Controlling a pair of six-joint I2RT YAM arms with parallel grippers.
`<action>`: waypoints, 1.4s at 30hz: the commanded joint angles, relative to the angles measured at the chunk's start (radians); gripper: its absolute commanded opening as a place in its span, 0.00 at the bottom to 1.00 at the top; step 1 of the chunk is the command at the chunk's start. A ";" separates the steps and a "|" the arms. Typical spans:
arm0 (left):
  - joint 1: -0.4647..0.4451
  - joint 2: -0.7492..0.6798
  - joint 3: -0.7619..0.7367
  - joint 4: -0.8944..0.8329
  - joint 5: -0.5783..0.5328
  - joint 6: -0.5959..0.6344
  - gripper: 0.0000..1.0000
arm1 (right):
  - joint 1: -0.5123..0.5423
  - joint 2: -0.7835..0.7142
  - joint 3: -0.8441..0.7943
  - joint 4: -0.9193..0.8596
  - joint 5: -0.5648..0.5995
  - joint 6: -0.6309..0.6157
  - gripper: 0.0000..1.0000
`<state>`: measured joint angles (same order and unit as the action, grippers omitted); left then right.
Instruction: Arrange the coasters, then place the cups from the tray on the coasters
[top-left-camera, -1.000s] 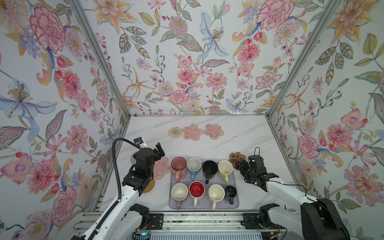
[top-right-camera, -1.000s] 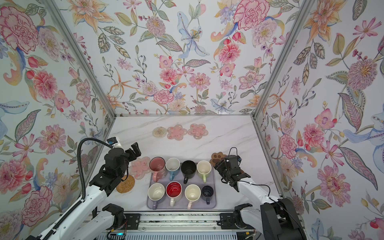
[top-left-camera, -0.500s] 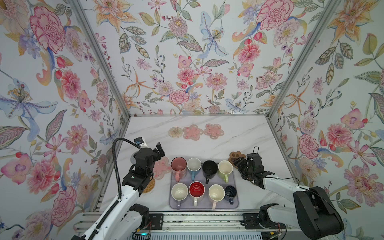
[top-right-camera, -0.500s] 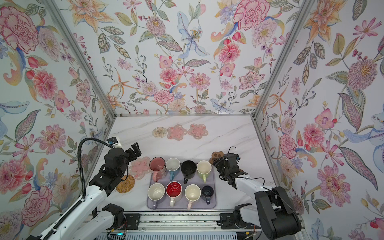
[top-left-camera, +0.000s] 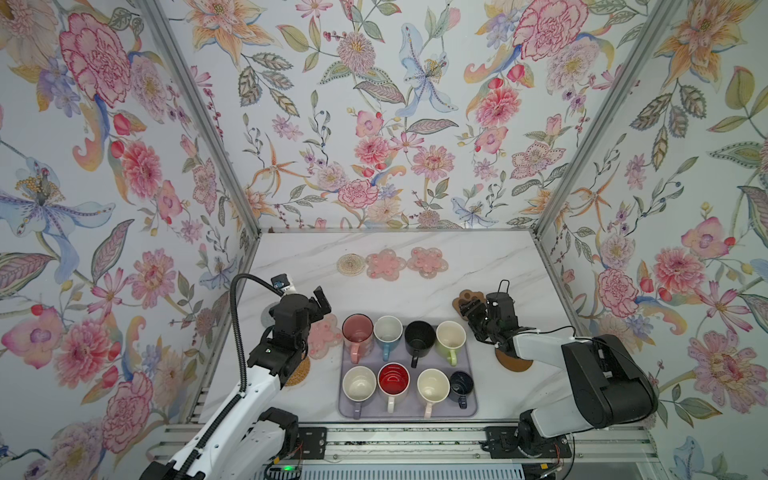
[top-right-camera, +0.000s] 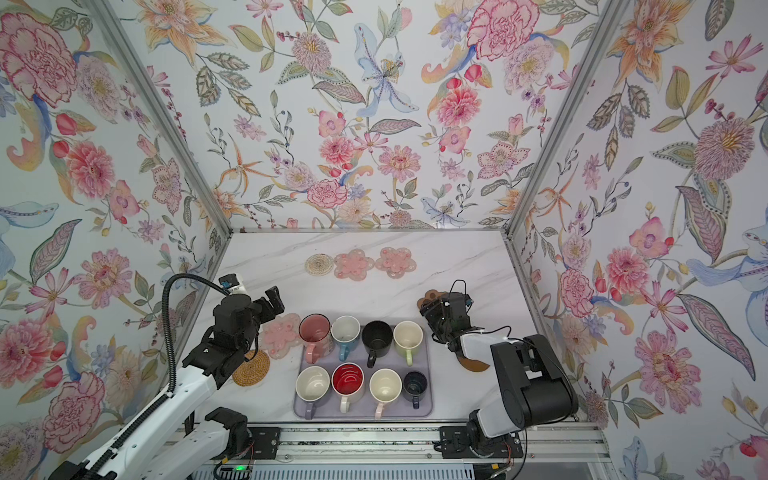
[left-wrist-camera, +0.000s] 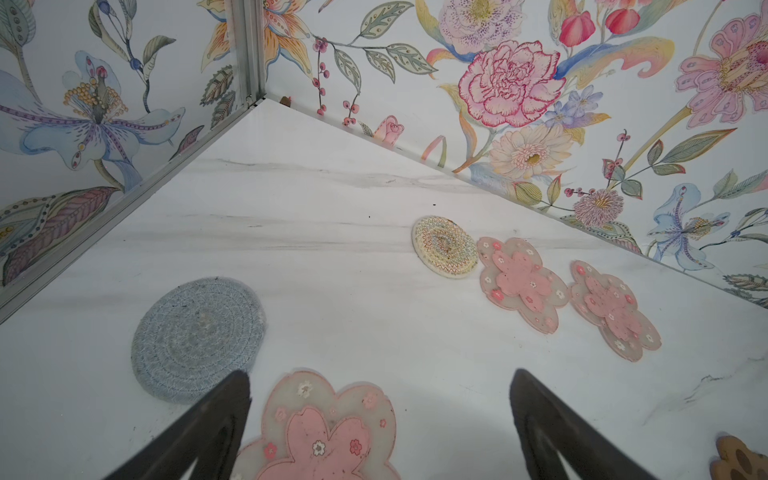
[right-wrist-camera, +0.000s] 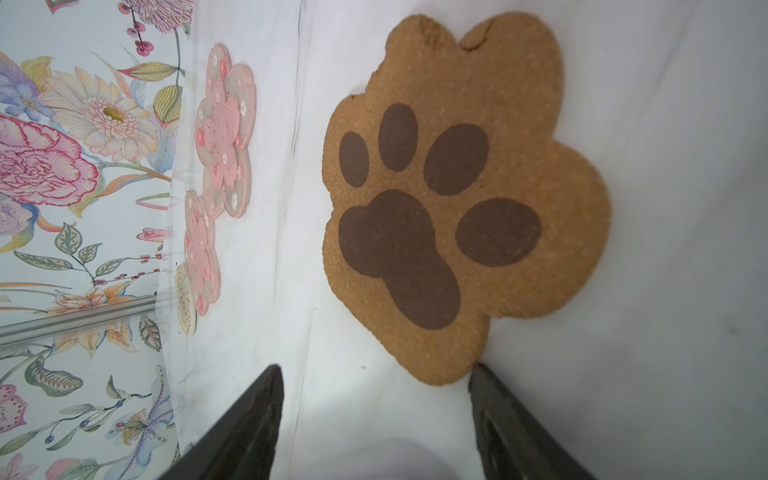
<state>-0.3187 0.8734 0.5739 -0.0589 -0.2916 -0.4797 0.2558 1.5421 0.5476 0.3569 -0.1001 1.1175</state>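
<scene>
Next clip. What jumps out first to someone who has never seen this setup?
The loud floral wallpaper on all three walls hits first. Then the lavender tray at the near middle of the marble table, holding eight mugs in two rows, the red-lined mug brightest. In the right wrist view, a brown paw coaster fills the frame just beyond the right gripper, jaws open.

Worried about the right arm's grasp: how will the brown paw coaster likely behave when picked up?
The paw coaster lies flat on the table, so its thin edge probably gives the jaws little to catch; it may slide. Its grainy, cork-like face suggests it is light and fairly stiff, unlikely to flop.
</scene>
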 joint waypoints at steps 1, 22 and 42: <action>0.013 -0.002 0.030 -0.024 0.004 -0.008 0.99 | -0.016 0.081 0.059 -0.007 -0.010 -0.057 0.72; 0.021 0.010 0.019 -0.031 0.001 -0.020 0.99 | -0.116 -0.024 0.161 -0.315 0.027 -0.360 0.93; 0.027 -0.025 0.000 -0.042 0.001 -0.024 0.99 | -0.178 0.151 0.343 -0.399 -0.013 -0.551 0.99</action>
<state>-0.3008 0.8627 0.5743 -0.0849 -0.2920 -0.4953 0.0834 1.6588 0.8520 -0.0158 -0.1062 0.6022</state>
